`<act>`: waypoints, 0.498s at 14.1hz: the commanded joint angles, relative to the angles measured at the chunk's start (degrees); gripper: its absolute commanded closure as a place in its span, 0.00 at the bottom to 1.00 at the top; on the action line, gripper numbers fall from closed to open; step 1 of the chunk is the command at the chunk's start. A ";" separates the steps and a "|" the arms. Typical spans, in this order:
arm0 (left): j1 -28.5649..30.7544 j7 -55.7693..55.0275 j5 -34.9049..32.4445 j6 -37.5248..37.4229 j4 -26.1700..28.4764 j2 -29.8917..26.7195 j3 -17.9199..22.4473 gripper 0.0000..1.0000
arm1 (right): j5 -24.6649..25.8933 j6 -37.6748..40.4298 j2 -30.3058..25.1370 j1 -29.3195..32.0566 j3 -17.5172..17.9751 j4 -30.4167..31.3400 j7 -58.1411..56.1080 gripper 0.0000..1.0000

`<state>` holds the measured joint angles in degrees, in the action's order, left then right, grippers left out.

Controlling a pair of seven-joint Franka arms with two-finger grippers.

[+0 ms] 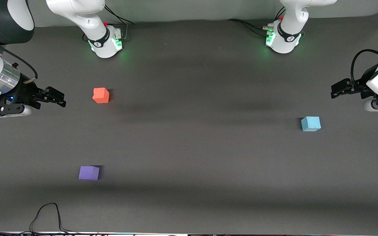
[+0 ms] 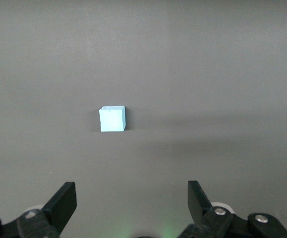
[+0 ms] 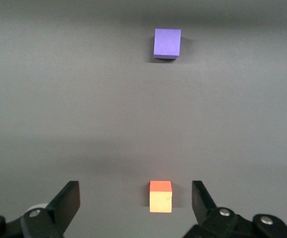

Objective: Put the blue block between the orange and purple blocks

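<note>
The left gripper (image 2: pixel 130 206) is held wide open and empty above the table's left-arm end, near the blue block (image 1: pixel 310 124). It should be lowered squarely over the block. The right gripper (image 1: pixel 52 96) waits open beside the orange block (image 1: pixel 101 95); the purple block (image 1: pixel 89 172) lies nearer the camera.

A dark grey matte table (image 1: pixel 189 147) lay spread under soft bands of shadow, a thin black cable (image 1: pixel 46 216) looped onto its surface at the edge nearest the front camera toward the right arm's end, a pale wall (image 1: pixel 192 8) ran along the top.
</note>
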<state>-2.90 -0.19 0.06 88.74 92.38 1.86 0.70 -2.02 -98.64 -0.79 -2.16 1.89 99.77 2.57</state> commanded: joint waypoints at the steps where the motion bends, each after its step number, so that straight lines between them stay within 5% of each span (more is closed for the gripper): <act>1: -0.79 -0.08 0.65 -0.40 -0.80 0.16 0.53 0.00 | -0.88 1.00 0.43 0.05 -0.22 -0.90 -0.63 0.00; 7: -0.18 1.06 0.64 -1.20 -0.10 0.08 0.88 0.00 | -0.88 1.08 0.35 0.05 -0.22 -0.72 -0.72 0.00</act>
<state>-2.88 -0.15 0.09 88.43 92.45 2.03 0.90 -2.02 -98.53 -0.67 -2.16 1.89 99.77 2.57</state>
